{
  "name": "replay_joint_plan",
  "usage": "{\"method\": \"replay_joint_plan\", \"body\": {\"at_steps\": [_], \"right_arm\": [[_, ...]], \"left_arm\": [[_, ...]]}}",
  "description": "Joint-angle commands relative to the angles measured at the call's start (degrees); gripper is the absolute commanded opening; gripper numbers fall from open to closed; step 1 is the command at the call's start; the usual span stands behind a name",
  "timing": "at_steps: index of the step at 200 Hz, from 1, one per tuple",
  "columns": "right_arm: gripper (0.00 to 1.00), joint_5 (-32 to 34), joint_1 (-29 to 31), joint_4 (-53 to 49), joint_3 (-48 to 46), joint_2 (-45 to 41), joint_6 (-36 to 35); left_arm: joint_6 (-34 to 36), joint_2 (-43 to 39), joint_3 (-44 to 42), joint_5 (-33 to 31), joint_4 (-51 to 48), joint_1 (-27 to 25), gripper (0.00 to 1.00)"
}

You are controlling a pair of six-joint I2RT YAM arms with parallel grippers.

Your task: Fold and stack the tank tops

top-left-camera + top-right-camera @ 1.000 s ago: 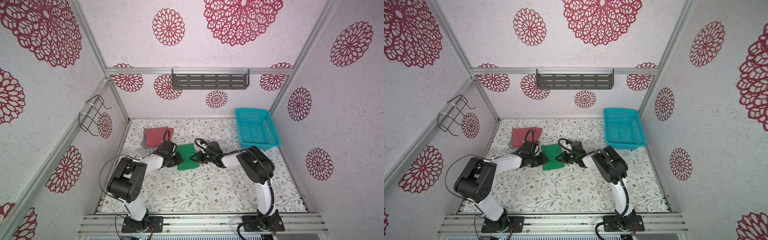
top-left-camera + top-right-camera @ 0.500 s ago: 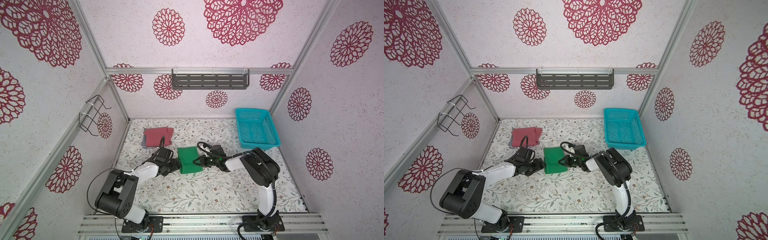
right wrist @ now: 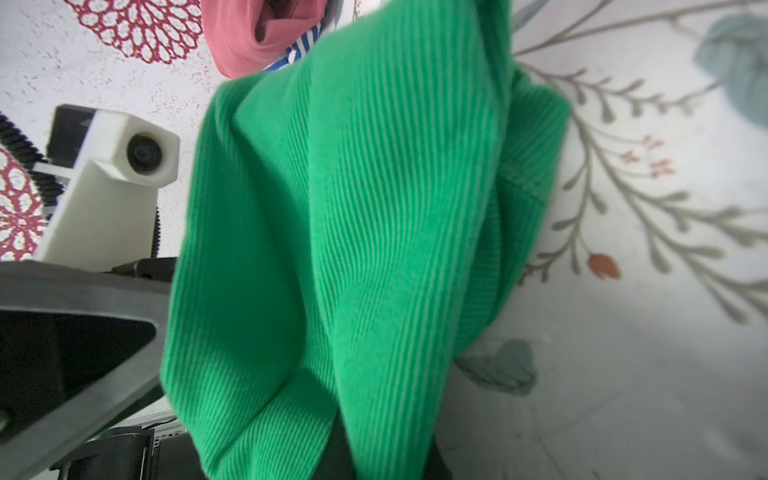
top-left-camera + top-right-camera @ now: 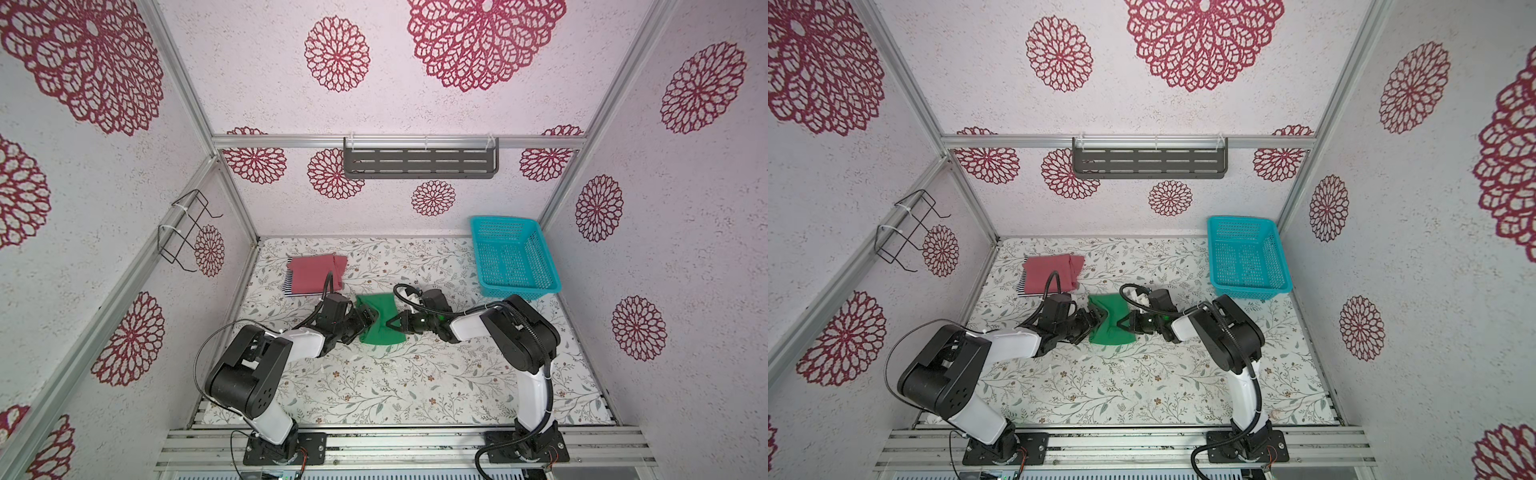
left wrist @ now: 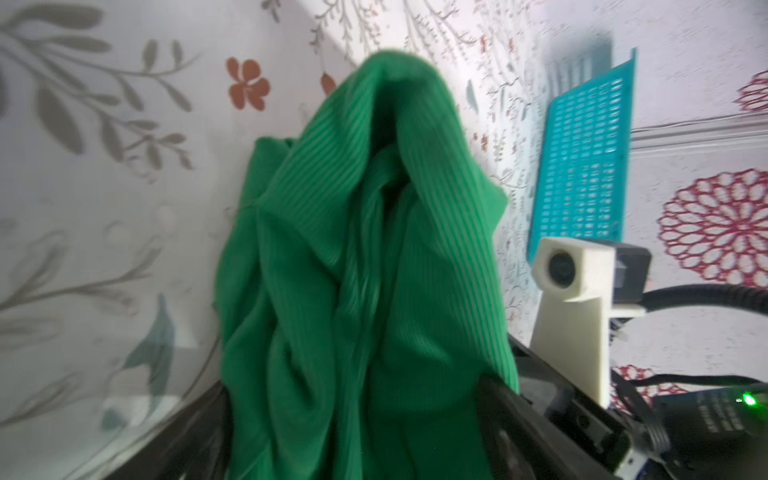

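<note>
Red-pink tank top (image 4: 316, 274) lies folded on the striped tank top (image 4: 291, 291) at the back left of the surface (image 4: 415, 374). The stripes show only along its near-left edge, so the stack seems begun there and short of a third piece. Just right of it and nearer the front, the left fingers (image 4: 366, 313) stand spread wide at the left edge of the green tank top (image 4: 381, 330), clamping nothing. Cloth lies loose between them in the left wrist view, which suggests this side is free to settle. The green tank top sits mid-surface, ribbed and bunched rather than flat. At its right edge the right fingers (image 4: 397, 325) are clenched on a pinch of the green cloth, probably to keep the fold from springing open or to drag it toward the stack. Well apart at the back right, the teal mesh basket (image 4: 515, 257) stands empty, clear of both arms.
</note>
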Motion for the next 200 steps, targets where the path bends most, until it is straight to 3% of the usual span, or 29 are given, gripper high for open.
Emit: {"method": "replay_joint_plan", "body": {"at_steps": [1,14,60,121,200], "right_arm": [[0.00,2.3,-0.1,-7.8,-0.5,-1.1,-3.0],[0.00,2.5,-0.1,-8.2,-0.1,-1.0,-3.2],[0.00,2.4,0.0,-9.1,0.9,-0.3,-3.6],[0.00,2.6,0.4,-9.9,0.9,-0.2,-4.1],[0.00,2.2,0.9,-10.5,1.5,0.5,-4.1]], "left_arm": [[-5.9,1.2,-6.0,-1.0,-3.3,-1.5,0.93],[-6.6,-2.5,-7.9,-2.2,-3.6,-2.2,1.00],[-6.3,-21.2,-12.4,-8.5,-13.4,-2.5,0.98],[-6.4,-11.2,-10.2,-5.4,-0.4,-2.8,0.97],[-2.7,-18.3,-9.8,-11.6,-0.9,-4.0,0.98]]}}
